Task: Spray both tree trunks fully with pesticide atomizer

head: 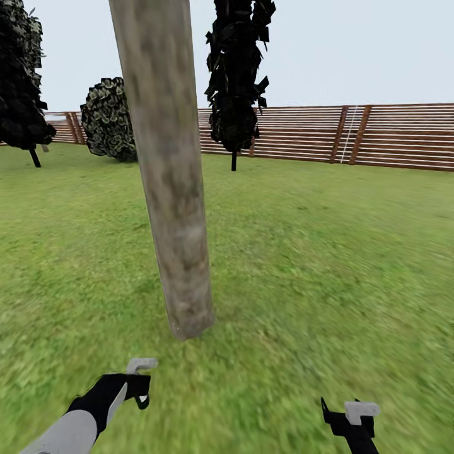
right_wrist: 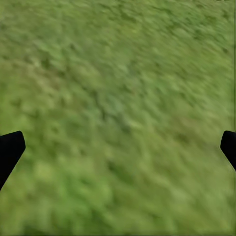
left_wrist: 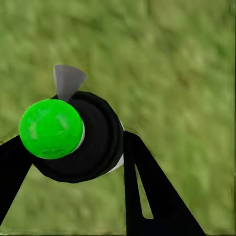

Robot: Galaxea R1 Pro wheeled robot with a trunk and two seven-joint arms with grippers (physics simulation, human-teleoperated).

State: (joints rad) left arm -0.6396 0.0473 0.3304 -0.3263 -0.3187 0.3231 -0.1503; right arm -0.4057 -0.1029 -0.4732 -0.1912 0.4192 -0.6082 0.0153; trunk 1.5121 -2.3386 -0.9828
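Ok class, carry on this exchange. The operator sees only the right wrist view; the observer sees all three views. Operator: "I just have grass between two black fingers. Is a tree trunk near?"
Observer: Yes. In the head view a thick grey-brown tree trunk rises from the grass just ahead, nearer the left arm's side.
Operator: Is the left arm carrying anything?
Observer: The left wrist view shows a round black atomizer with a green cap, held between the left fingers.
Operator: Any spray on the bark?
Observer: I see a few small white specks near its foot.
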